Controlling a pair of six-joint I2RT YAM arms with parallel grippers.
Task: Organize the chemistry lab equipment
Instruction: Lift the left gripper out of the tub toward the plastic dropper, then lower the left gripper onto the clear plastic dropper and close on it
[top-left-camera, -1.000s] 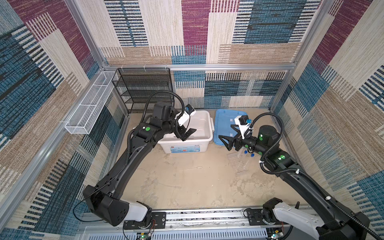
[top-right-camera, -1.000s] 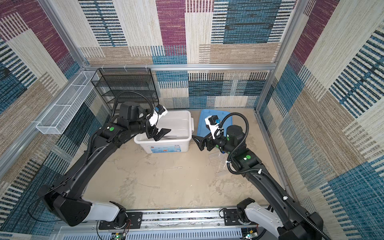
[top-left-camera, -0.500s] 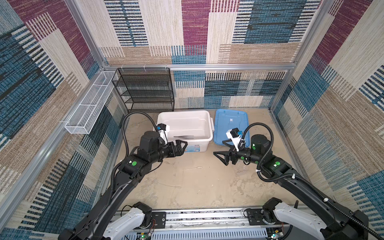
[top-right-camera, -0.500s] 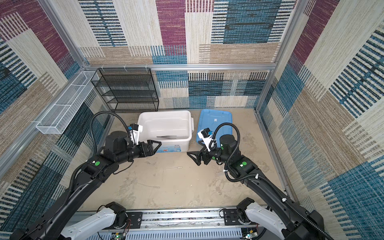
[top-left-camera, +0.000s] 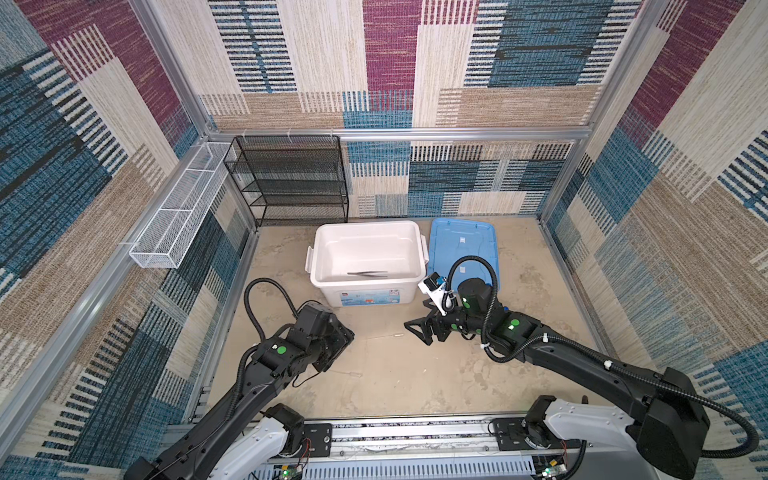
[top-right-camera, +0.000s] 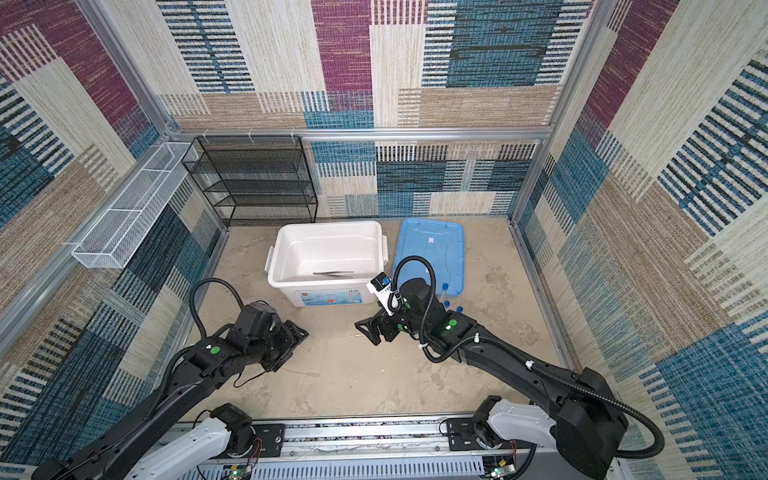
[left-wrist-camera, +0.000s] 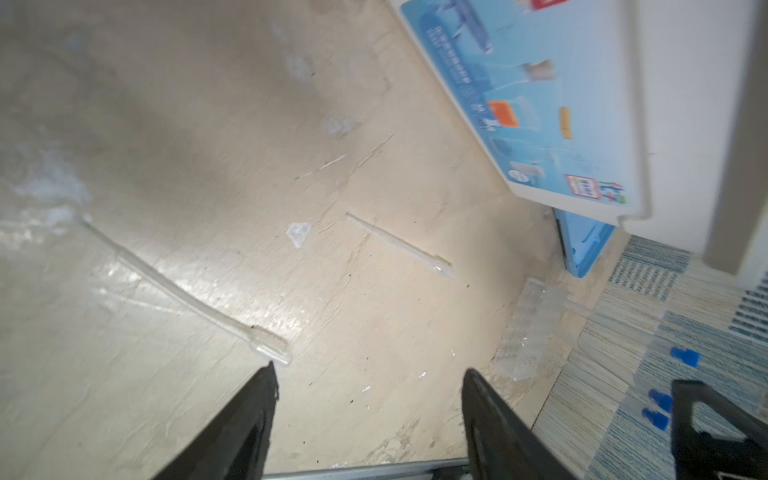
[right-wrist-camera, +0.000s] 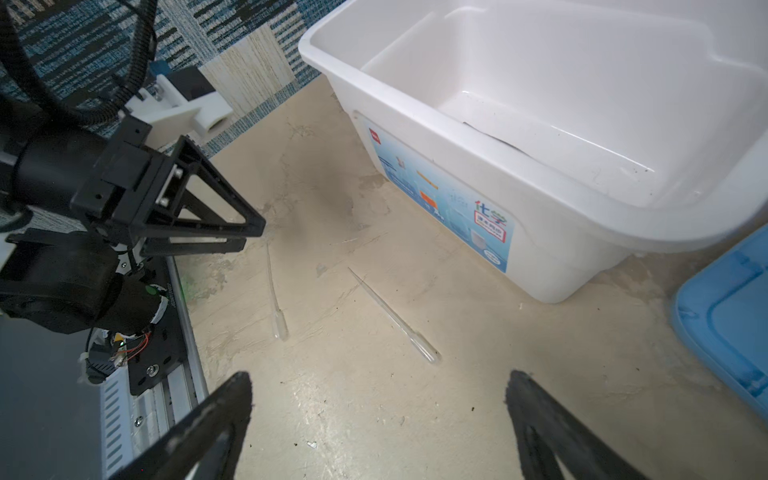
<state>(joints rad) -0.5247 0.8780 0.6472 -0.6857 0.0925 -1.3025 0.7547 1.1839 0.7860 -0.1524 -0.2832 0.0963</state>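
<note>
White tub (top-left-camera: 365, 226), blue lid (top-left-camera: 461, 237) (tubes (top-right-camera: 445, 286) blue-capped).

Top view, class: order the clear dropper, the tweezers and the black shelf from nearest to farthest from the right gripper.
1. Dropper: lies just ahead of the open right gripper, towards the middle.
2. Tweezers: inside the white tub, farther back.
3. Shelf: against the back wall, in the left corner.

The right arm (top-right-camera: 453, 328) hides most of the blue-capped tubes (top-right-camera: 445, 293) in a top view.
</note>
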